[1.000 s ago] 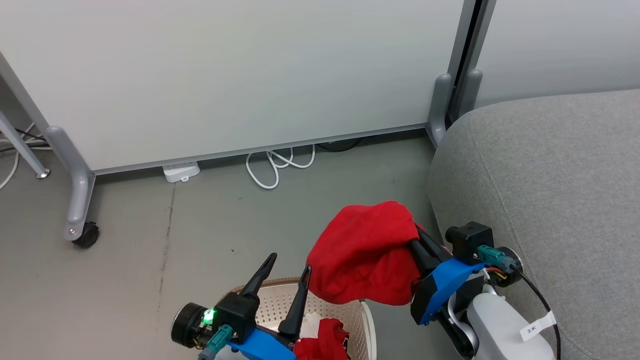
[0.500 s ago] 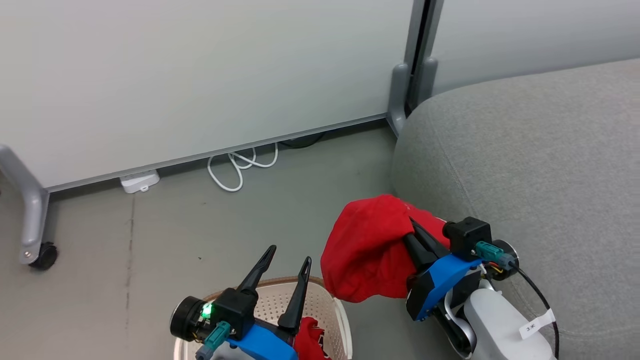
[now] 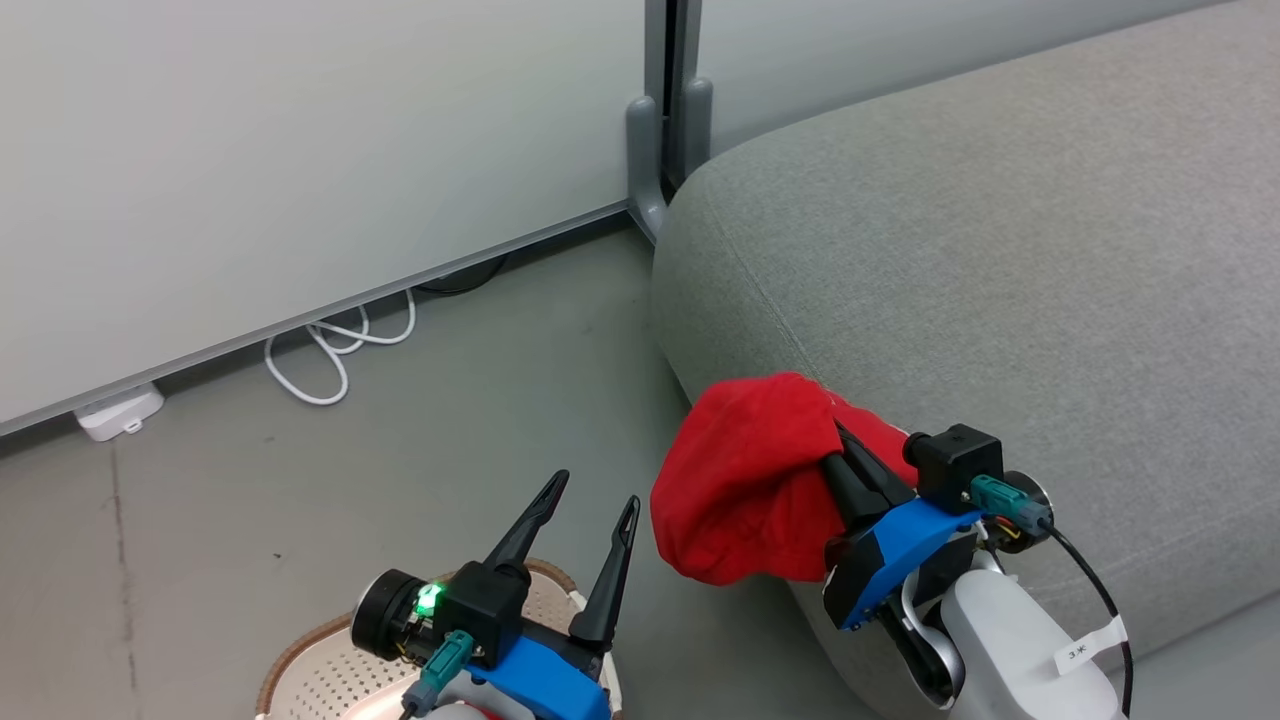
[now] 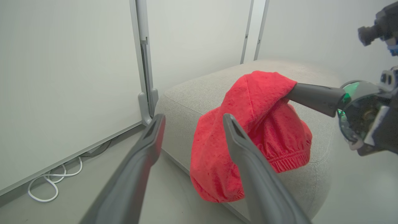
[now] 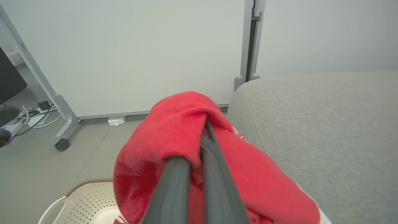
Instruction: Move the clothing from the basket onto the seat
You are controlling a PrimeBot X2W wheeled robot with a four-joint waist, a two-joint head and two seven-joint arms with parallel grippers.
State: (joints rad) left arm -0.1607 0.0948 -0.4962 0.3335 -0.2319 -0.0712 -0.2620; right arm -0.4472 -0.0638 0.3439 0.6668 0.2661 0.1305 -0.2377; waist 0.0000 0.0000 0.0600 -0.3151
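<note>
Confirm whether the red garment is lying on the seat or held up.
Held up: the shut right gripper pinches the red garment, which hangs bunched by the seat's edge.

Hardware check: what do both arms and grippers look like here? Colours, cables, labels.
Both the left gripper and right gripper have two long tapered dark grey fingers, a black housing, a blue bracket and a teal connector. The left one has a lit green LED. The right forearm is pale white, with a black cable and a small white tag.
</note>
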